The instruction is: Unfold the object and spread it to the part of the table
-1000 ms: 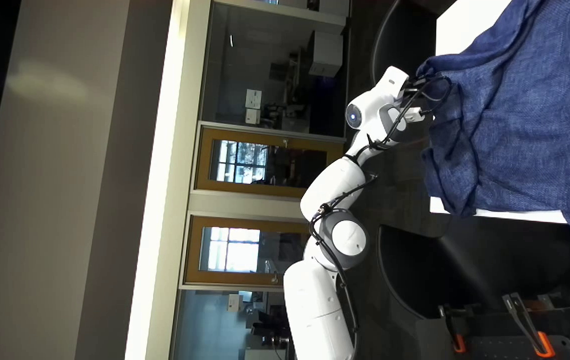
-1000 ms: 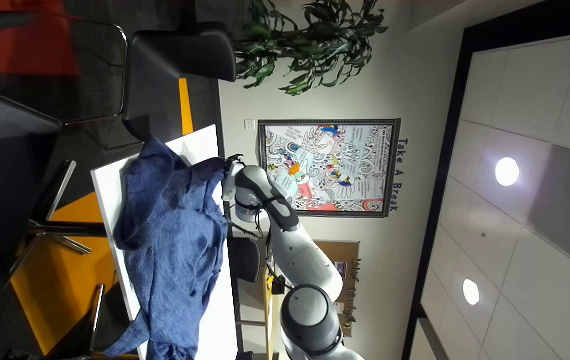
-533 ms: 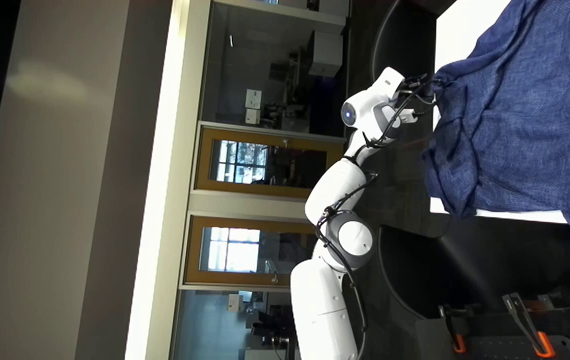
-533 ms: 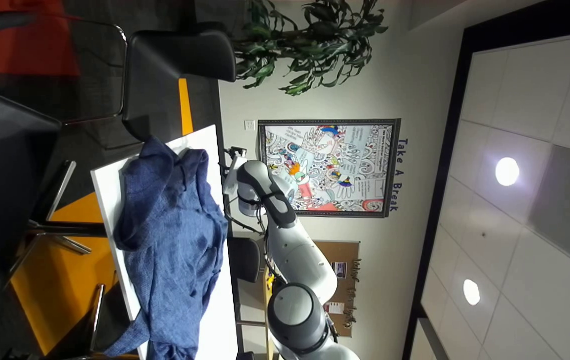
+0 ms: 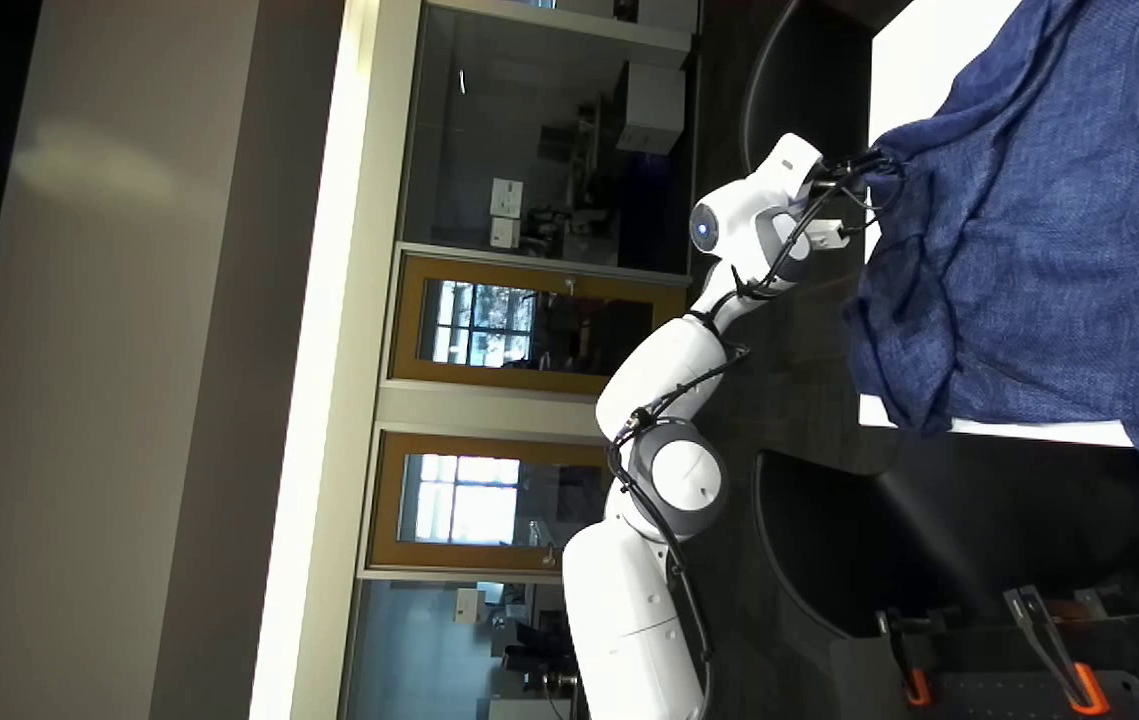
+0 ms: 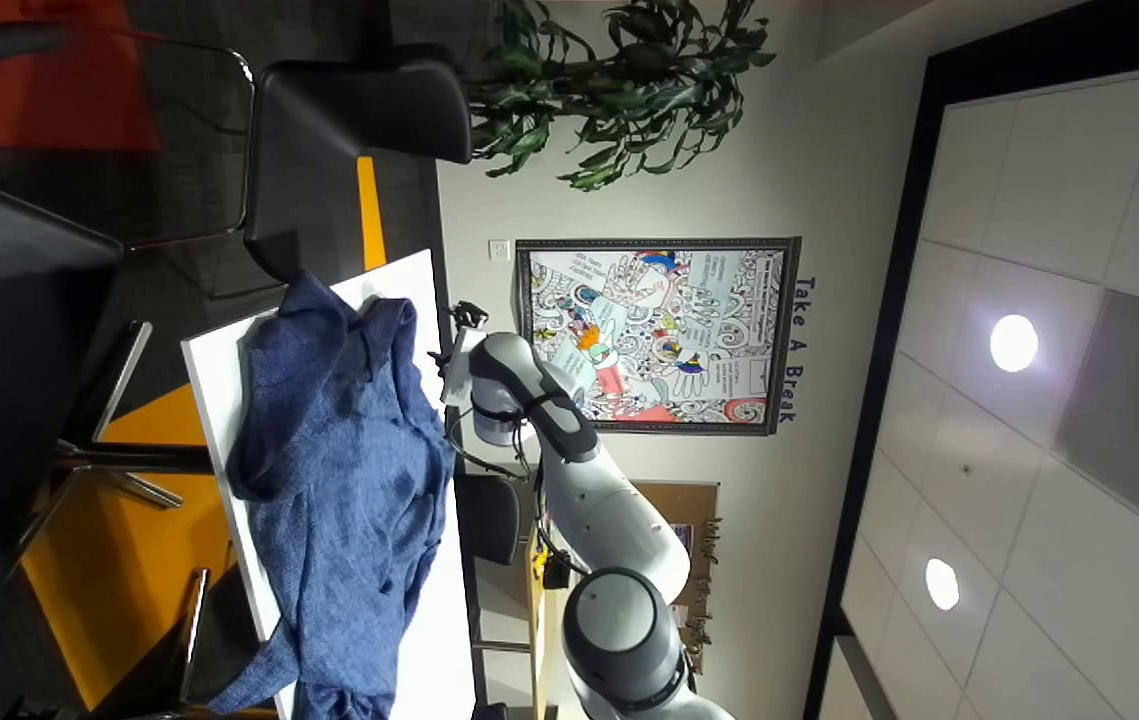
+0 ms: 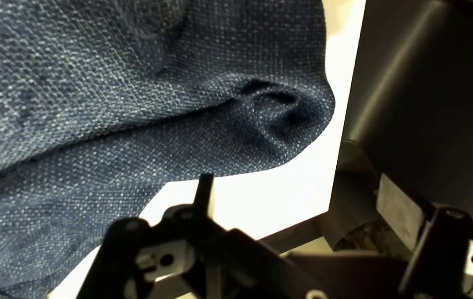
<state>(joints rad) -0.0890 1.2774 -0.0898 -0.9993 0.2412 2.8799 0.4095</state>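
One wide-spread end effector [image 7: 296, 191], one wrinkled blue cloth [image 7: 95, 95]

Nearest in the wrist view, the end effector's two fingers [image 7: 400, 209] stand well apart. The tip of one overlaps the edge of the cloth there; whether they touch, I cannot tell.

The cloth, dark blue and coarsely woven, lies rumpled over much of the white table [image 7: 257, 203], a long crease running toward a curled fold. In both exterior views it spills past an edge of the table.

The end effector, on the white robot arm [image 6: 599, 510], is near the table's edge in both exterior views. A black chair [image 7: 427, 104] stands just beside the table.

Farthest, in an exterior view, a leafy plant [image 6: 644, 85] and a framed doodle poster [image 6: 659, 335] show against the wall [image 6: 849, 150], with "Take A Break" lettering [image 6: 797, 347] above the poster.
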